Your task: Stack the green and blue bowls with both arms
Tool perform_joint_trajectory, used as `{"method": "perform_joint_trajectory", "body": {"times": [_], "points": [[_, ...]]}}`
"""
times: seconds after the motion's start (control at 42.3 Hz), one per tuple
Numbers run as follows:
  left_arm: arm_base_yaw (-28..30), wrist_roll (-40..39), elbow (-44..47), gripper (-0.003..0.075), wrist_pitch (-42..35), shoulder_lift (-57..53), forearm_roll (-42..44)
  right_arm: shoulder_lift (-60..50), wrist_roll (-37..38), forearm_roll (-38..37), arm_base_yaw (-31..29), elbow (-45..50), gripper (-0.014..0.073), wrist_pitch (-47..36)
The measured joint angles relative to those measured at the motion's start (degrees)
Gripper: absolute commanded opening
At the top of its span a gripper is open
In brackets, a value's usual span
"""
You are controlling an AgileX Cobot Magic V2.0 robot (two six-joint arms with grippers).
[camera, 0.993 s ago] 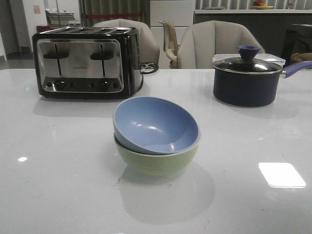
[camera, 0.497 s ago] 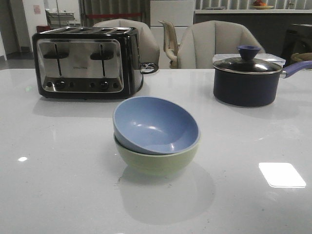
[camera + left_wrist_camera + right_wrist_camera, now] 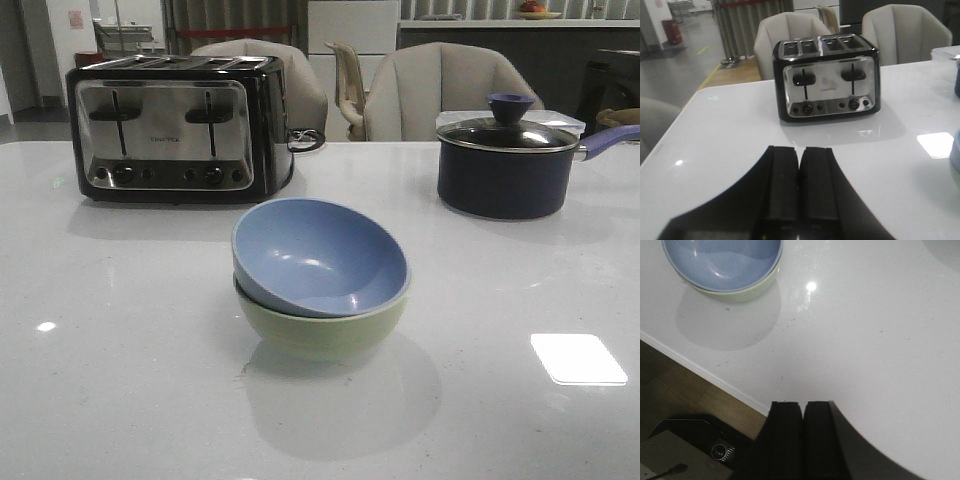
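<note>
The blue bowl [image 3: 318, 258] is found nested inside the green bowl [image 3: 322, 328] near the middle of the white table [image 3: 120, 380] in the front view. The blue bowl is tilted, its rim raised at the back left and lowered toward the front right, where it meets the green rim. The green bowl is seated upright on the table, and only its rim and lower wall are seen beneath the blue one. Neither bowl is touched by any gripper.

No arm is seen in the front view. In the left wrist view, the left gripper [image 3: 800, 190] is observed with its two dark fingers [image 3: 781, 185] pressed together, only a thin seam between them, and nothing is held. It is positioned above the table, well apart from the bowls, of which only a blurred edge is seen at the frame border. In the right wrist view, the right gripper [image 3: 802, 440] is likewise closed with its fingers [image 3: 818, 437] side by side and nothing gripped. It is held near the table's front edge, with the floor visible beyond, and the stacked bowls are seen apart from it.

A chrome and black toaster [image 3: 178, 126] is placed at the back left of the table. A dark saucepan [image 3: 505, 170] with a glass lid and blue knob is placed at the back right. Pale chairs [image 3: 440, 92] are ranged behind the table
</note>
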Motion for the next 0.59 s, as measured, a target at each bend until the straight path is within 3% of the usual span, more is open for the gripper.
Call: {"method": "perform_joint_trajectory", "body": {"times": [0.236, 0.378, 0.497, 0.591], "points": [[2.1, -5.7, 10.6, 0.0100, -5.1, -2.9, 4.0, 0.0, 0.0, 0.0, 0.0, 0.0, 0.0042, 0.0], [2.1, -9.4, 16.0, 0.0100, -13.1, -2.9, 6.9, 0.0, 0.0, 0.0, 0.0, 0.0, 0.0042, 0.0], [2.1, -9.2, 17.0, 0.0100, -18.1, -2.9, 6.9, 0.0, 0.0, 0.0, 0.0, 0.0, 0.0042, 0.0], [2.1, -4.3, 17.0, 0.0100, -20.0, -2.9, 3.3, 0.0, 0.0, 0.0, 0.0, 0.0, 0.0042, 0.0]]}}
